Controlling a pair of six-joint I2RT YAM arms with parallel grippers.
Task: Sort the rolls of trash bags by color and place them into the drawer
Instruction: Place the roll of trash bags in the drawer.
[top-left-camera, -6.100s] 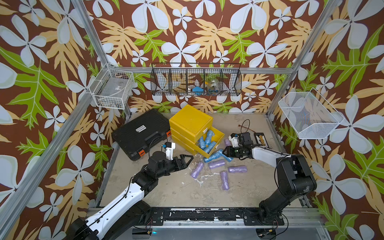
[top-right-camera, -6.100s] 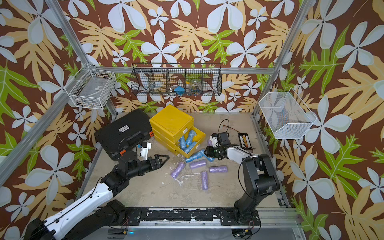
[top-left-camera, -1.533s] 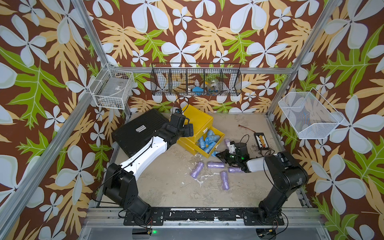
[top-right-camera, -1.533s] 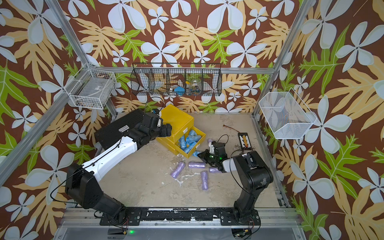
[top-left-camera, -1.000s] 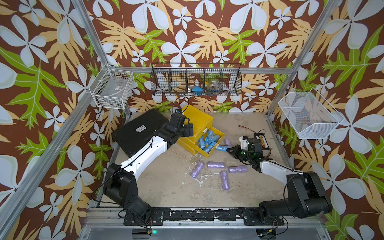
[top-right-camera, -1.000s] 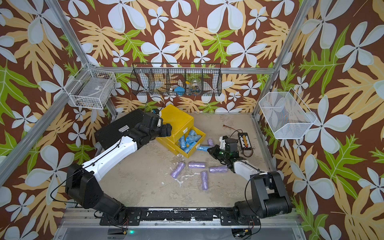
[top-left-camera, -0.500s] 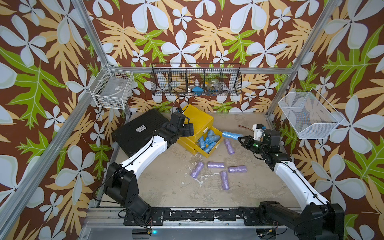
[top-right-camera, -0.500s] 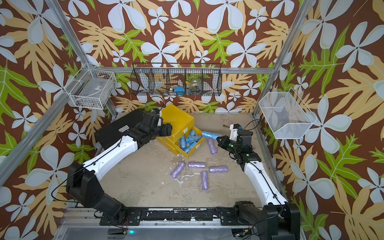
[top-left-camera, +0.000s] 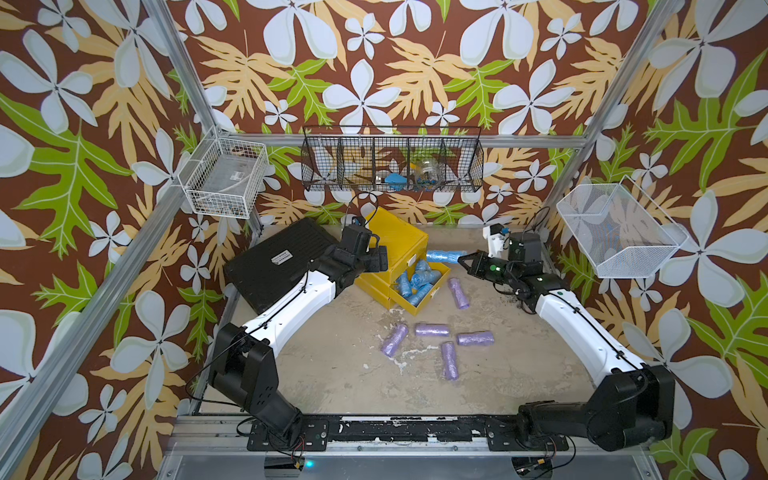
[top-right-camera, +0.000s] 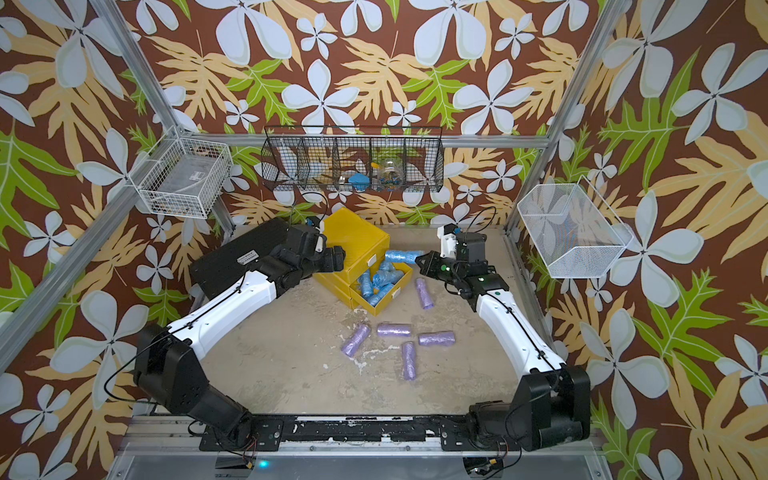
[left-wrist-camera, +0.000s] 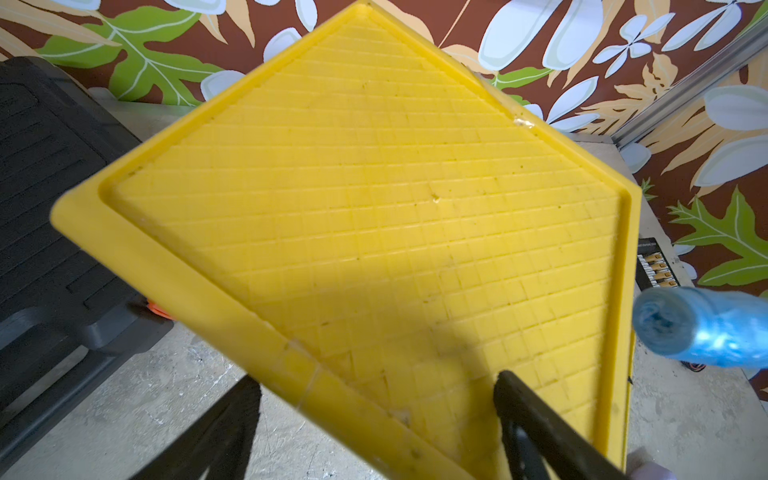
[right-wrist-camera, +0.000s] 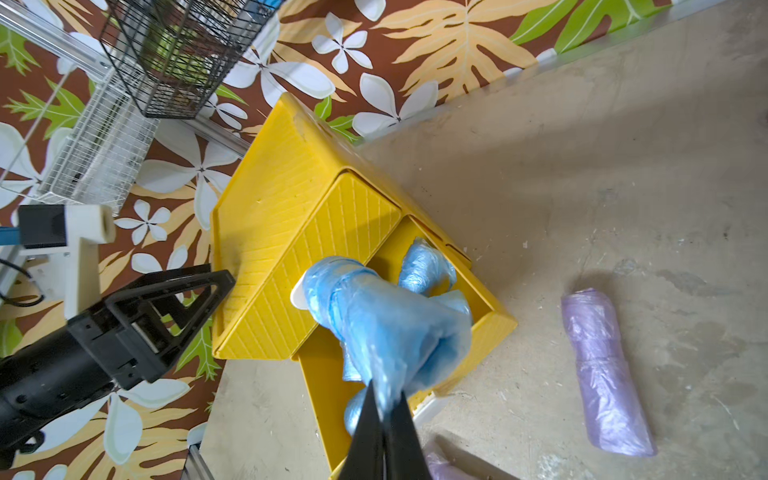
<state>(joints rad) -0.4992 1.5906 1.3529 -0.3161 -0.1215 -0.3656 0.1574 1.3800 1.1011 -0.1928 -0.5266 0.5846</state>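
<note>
A yellow drawer unit (top-left-camera: 395, 237) stands at the back of the table, its low drawer (top-left-camera: 419, 305) pulled out with several light blue rolls of trash bags (top-left-camera: 415, 282) inside. My right gripper (top-left-camera: 463, 262) is shut on the loose film end of another light blue roll (right-wrist-camera: 374, 316), which hangs level above the open drawer (right-wrist-camera: 324, 374). My left gripper (left-wrist-camera: 376, 382) is open, its jaws astride the unit's top edge (left-wrist-camera: 374, 187). Several lilac rolls lie on the table, one (top-left-camera: 458, 293) beside the drawer, others (top-left-camera: 432, 330) nearer the front.
A black case (top-left-camera: 278, 259) lies left of the drawer unit. A black wire basket (top-left-camera: 390, 160) hangs on the back wall, and there are white baskets at the left (top-left-camera: 224, 183) and right (top-left-camera: 619, 232). A small black connector strip (left-wrist-camera: 656, 266) lies by the right wall.
My right arm has lifted the blue roll off the table and carried it back and up to above the open drawer. The left arm has moved to the top of the drawer unit.
</note>
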